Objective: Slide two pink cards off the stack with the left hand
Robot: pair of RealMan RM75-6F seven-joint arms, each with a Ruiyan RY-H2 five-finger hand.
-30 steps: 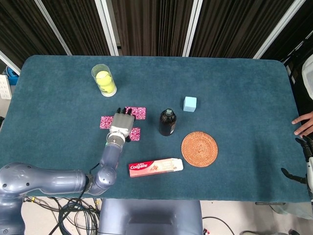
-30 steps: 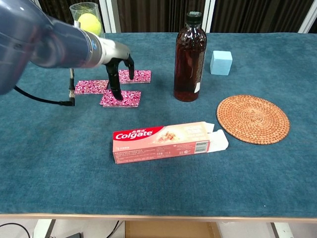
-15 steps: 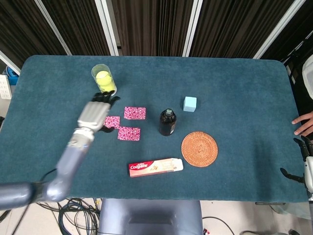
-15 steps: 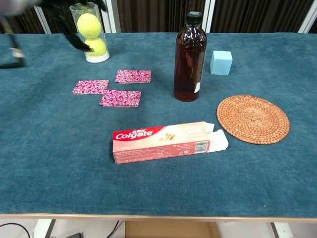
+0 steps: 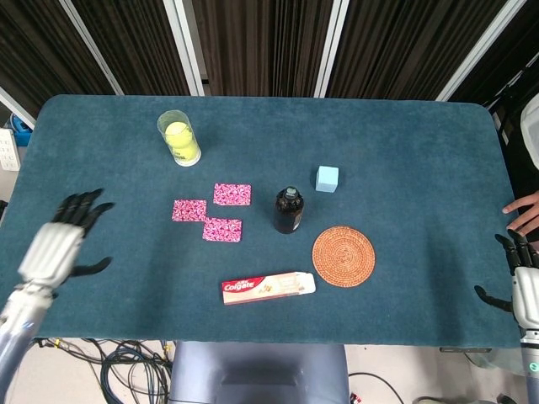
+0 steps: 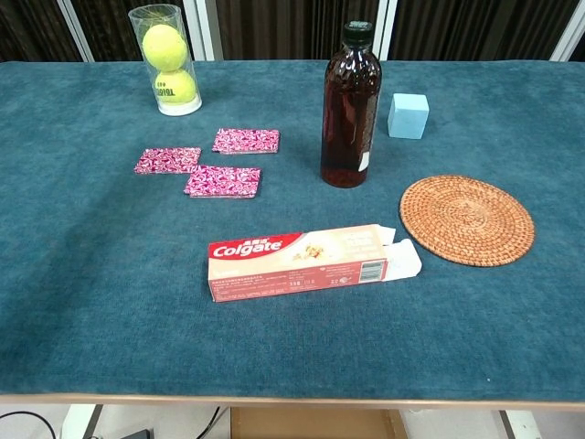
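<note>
Three pink cards lie flat on the teal table (image 5: 404,126), left of its middle: one card (image 5: 232,194) sits furthest from the robot, a second card (image 5: 189,210) lies to its left and nearer, and a third card (image 5: 222,229) rests nearest the robot, its corner close to the second without clearly overlapping it. In the chest view the same three show as separate pieces with cloth visible between most edges. The left hand (image 5: 57,248) hangs over the table's left edge, well apart from the cards, fingers spread and holding nothing. The right hand (image 5: 524,286) shows at the far right edge, fingers apart and empty. A clear tube of tennis balls (image 5: 178,138) stands upright beyond the cards. A dark brown bottle (image 5: 288,210) stands upright just right of the cards, with a pale blue cube (image 5: 327,178) behind it. A round woven coaster (image 5: 344,256) lies right of the bottle, and a Colgate toothpaste box (image 5: 268,287) lies on its side near the front edge.
</note>
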